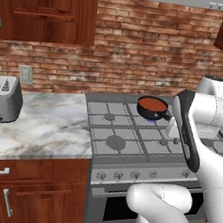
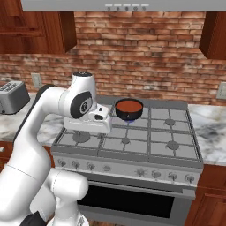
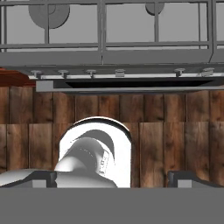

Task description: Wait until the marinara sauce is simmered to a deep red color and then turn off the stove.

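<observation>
So it's basically the waiting step right now: the marinara sauce (image 2: pixel 129 106) sits orange-red in the small black pan (image 1: pixel 152 107) on a back burner of the stove (image 2: pixel 132 143), with a blue flame under it. The gripper (image 3: pixel 111 179) hangs over the floor in front of the stove, jaws spread wide and holding nothing. Once the sauce goes deep red, my guess is it needs to drop to the knob row (image 2: pixel 126 168) and pick the right knob.

Home kitchen: six-burner gas stove (image 1: pixel 129 141) set against a red brick wall (image 2: pixel 141 57), range hood (image 2: pixel 123 5) overhead, marble counter (image 1: pixel 45 129) with a toaster (image 1: pixel 3 98), dark wood cabinets (image 1: pixel 49 3) above and below, plank floor (image 3: pixel 175 131).
</observation>
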Tool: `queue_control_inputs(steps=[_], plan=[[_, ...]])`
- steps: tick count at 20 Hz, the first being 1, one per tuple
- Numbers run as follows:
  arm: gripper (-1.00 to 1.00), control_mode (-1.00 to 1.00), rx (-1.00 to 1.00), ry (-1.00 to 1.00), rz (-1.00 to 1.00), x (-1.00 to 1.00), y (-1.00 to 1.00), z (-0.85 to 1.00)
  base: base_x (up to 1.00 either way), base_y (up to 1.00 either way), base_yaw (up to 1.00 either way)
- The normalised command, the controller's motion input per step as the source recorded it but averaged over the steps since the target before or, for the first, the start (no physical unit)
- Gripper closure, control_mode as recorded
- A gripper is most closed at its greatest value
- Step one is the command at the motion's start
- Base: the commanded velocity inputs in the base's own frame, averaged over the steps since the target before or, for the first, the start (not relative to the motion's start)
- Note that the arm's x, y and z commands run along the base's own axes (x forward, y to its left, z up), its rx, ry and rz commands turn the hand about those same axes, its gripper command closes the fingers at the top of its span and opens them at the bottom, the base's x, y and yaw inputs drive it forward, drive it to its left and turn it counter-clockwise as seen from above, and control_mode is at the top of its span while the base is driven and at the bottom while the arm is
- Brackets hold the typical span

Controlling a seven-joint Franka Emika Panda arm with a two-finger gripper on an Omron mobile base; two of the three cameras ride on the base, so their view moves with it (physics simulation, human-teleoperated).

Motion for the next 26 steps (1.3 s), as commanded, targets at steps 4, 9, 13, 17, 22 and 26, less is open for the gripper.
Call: queue_control_inputs(steps=[4, 9, 13, 17, 22, 26], plan=[[-1.00, 1.00, 0.00, 0.00, 0.00, 0.00, 0.00, 0.00, 0.01, 0.06, 0.00], [-1.00, 1.00, 0.00, 0.00, 0.00, 0.00, 0.00, 0.00, 0.00, 0.00, 0.00], [-1.00, 1.00, 0.00, 0.00, 0.00, 0.00, 0.00, 0.00, 0.00, 0.00, 0.00], [-1.00, 1.00, 0.00, 0.00, 0.00, 0.00, 0.00, 0.00, 0.00, 0.00, 0.00], [-1.00, 1.00, 0.00, 0.00, 0.00, 0.00, 0.00, 0.00, 0.00, 0.00, 0.00], [-1.00, -1.00, 0.00, 0.00, 0.00, 0.00, 0.00, 0.00, 0.00, 0.00, 0.00]])
